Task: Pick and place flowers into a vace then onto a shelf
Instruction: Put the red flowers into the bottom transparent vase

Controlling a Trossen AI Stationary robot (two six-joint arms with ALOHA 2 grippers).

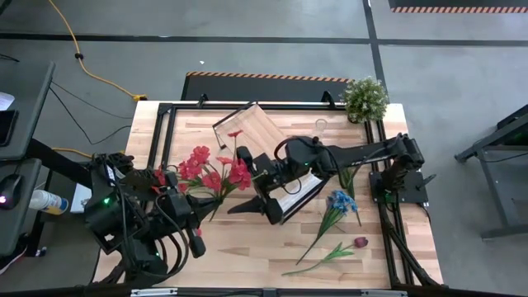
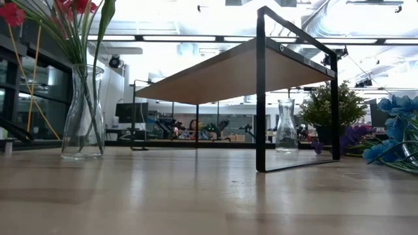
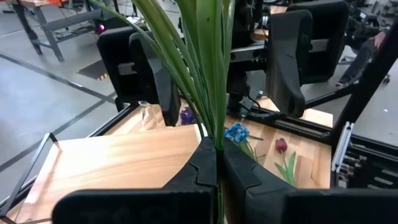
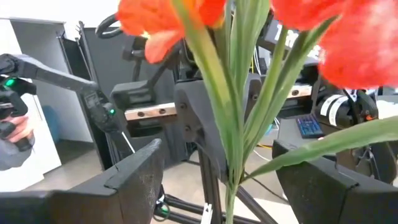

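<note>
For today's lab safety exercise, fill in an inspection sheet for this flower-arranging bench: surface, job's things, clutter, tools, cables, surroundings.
Surface: light wood table, bare in front.
Job's things: red flowers in a glass vase; blue flower and dark red flower lying loose; shelf; second vase, empty.
Clutter: potted plant at the far corner.
Tools: left tool shut on green stems; right tool open around the stems.
Cables: yellow cord on the floor.
Surroundings: a person's hand nearby.
</note>
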